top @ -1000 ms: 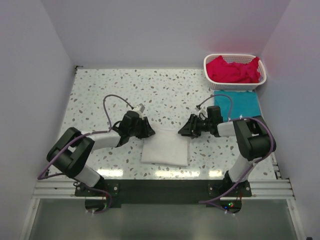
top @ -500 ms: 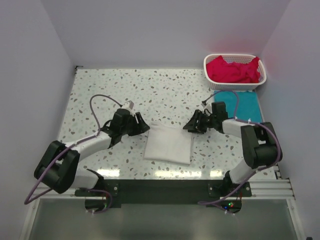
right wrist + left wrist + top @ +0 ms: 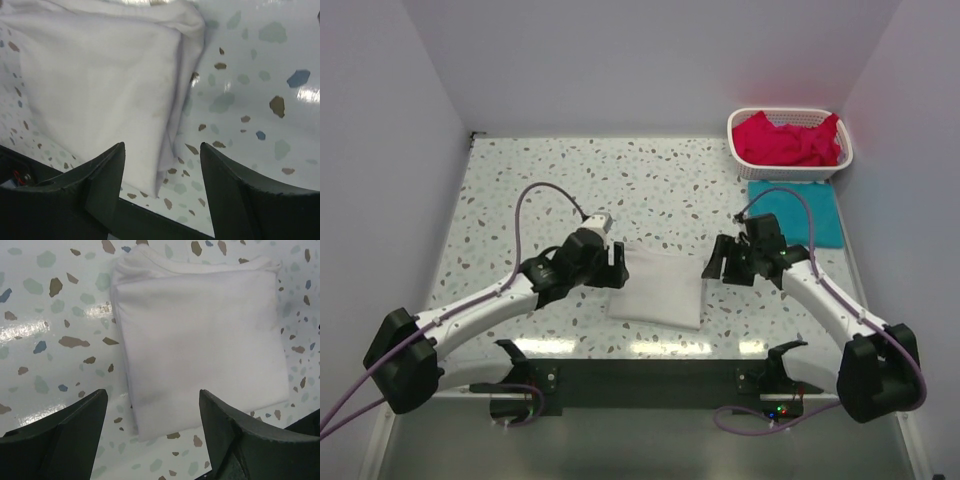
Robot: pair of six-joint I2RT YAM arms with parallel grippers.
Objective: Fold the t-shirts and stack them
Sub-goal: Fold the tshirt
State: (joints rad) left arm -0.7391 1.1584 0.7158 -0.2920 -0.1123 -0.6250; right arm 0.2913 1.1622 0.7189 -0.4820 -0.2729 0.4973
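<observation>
A white t-shirt (image 3: 657,288), folded into a rectangle, lies flat on the speckled table near the front middle. It fills the left wrist view (image 3: 200,340) and the right wrist view (image 3: 95,85). My left gripper (image 3: 616,268) is open and empty just above the shirt's left edge. My right gripper (image 3: 717,268) is open and empty just above its right edge. A folded teal t-shirt (image 3: 798,212) lies at the right. Red-pink t-shirts (image 3: 785,140) are heaped in the basket.
A white lattice basket (image 3: 840,165) stands at the back right corner, just behind the teal shirt. Walls close the table on the left, back and right. The speckled tabletop (image 3: 620,180) stretches behind the white shirt.
Both arms have stretched out and risen, bringing the grippers from the shirt's far corners to its left and right edges. The white shirt lies as it did half a second ago.
</observation>
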